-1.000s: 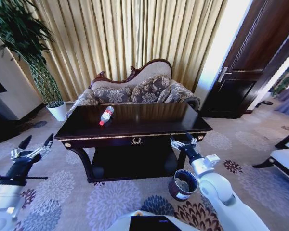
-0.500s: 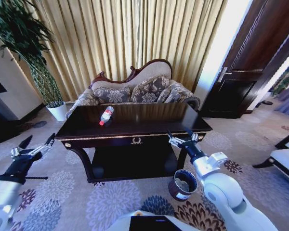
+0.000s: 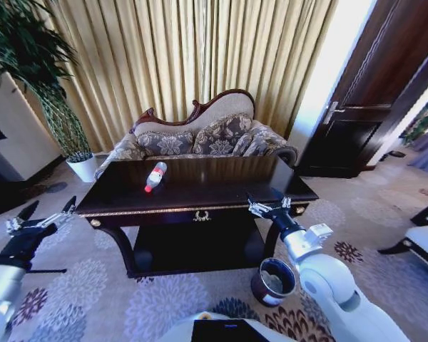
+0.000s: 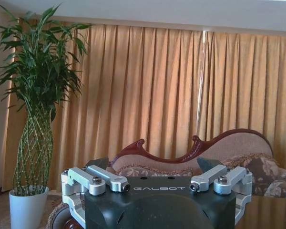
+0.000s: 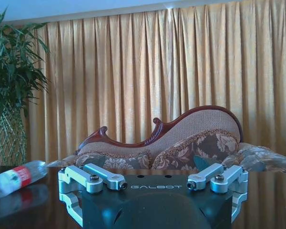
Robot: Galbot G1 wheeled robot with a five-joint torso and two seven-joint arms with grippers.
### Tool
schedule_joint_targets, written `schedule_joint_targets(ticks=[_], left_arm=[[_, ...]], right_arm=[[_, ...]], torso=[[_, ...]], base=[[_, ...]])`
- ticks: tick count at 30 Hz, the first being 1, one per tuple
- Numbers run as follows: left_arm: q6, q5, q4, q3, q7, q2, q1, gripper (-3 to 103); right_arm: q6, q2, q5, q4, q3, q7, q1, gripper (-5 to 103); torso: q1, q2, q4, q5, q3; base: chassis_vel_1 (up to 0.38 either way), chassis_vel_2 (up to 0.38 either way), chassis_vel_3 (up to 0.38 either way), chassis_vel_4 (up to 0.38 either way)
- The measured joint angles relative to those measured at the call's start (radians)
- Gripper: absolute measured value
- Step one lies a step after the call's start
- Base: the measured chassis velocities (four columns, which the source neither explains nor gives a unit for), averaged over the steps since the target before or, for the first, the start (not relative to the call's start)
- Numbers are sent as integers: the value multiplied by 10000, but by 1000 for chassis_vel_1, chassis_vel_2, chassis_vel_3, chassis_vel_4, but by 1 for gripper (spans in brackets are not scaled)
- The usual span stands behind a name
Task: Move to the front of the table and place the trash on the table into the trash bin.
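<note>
The left gripper [image 3: 39,217] hung open off the table's [image 3: 200,206] left end. One bottle [image 3: 155,177] lay on top, ungrasped. The right gripper [image 3: 269,206], open and empty, hovered at the front edge above the bin [image 3: 274,281], which apparently held something already.

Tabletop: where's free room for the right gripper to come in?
The table is bare from the bottle across to its right end, where the open right gripper hovers at the front edge. Left gripper sits off the left end.
</note>
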Motion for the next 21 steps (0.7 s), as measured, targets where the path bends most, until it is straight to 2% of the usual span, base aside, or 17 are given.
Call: schedule_joint_targets(ticks=[9,17,21], left_arm=[[-100,18,6,51,3,-40,-3,100],[-322,29,239,217,-313,64,-33,100],[-240,-61,648,427,-486,597,-401,100]], right_arm=[[76,52,-49,45,-131,-24,-83,100],[100,127,-169,-1,-250,-32,-141,100],[109,216,-243,-85,-258,-36,-190,100]], torso=[[11,-4,-2,-1,3],[-7,3,-1,0,-5],[-11,6,0,-1,-6]], base=[[-223,247,232,-249],[-39,34,37,-24],[10,-10,-6,13]])
